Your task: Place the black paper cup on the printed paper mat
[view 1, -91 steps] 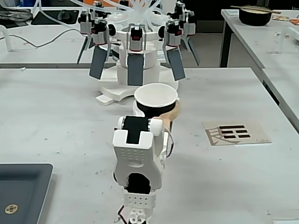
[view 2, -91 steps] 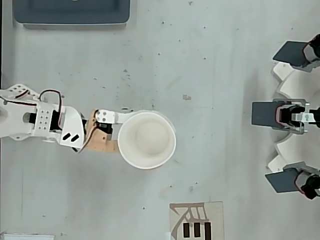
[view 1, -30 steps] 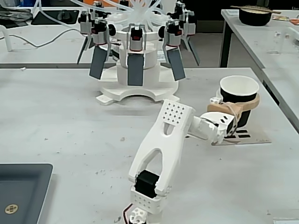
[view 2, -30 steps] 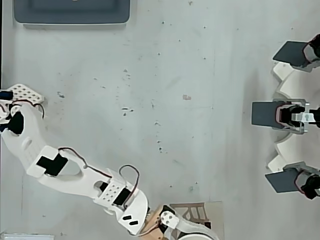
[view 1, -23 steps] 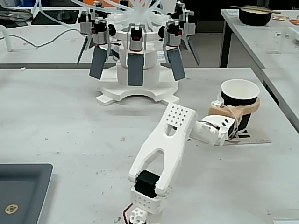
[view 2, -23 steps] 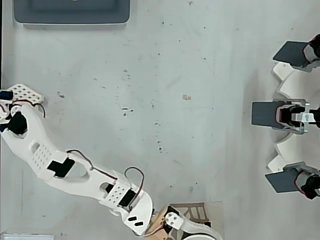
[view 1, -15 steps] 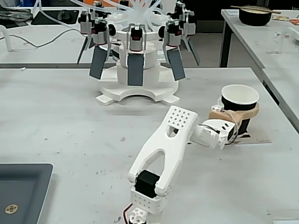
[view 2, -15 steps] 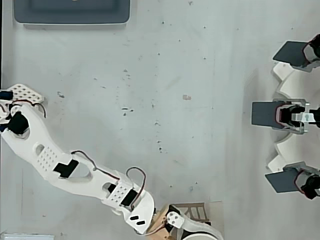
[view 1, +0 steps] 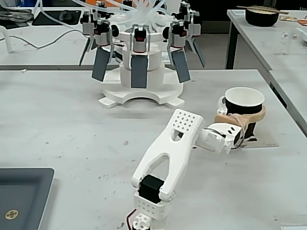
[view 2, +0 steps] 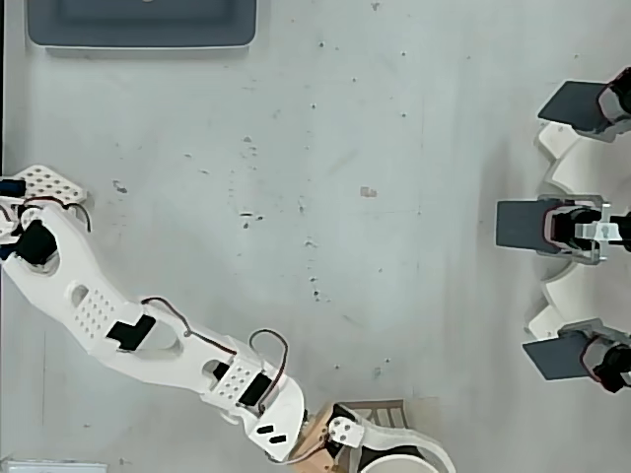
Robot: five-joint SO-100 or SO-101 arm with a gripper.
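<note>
The black paper cup point(view 1: 244, 101), white inside with a white rim, stands upright at the right of the table in the fixed view. In the overhead view only part of the cup's rim point(view 2: 406, 463) shows at the bottom edge. My gripper point(view 1: 243, 107) reaches in from the left and wraps the cup, a tan finger point(view 1: 240, 118) in front and a white one behind; it looks shut on the cup. The printed paper mat point(view 1: 266, 142) lies under and beside the cup's base, and its line pattern point(view 2: 383, 409) shows in the overhead view. Whether the cup rests on the mat is unclear.
A white carousel stand point(view 1: 141, 91) with several grey paddles fills the back centre of the table. A dark grey tray point(view 1: 24, 191) sits at the front left. A dark bowl with chopsticks point(view 1: 261, 17) stands on a separate table at the back right. The table's right edge runs close to the cup.
</note>
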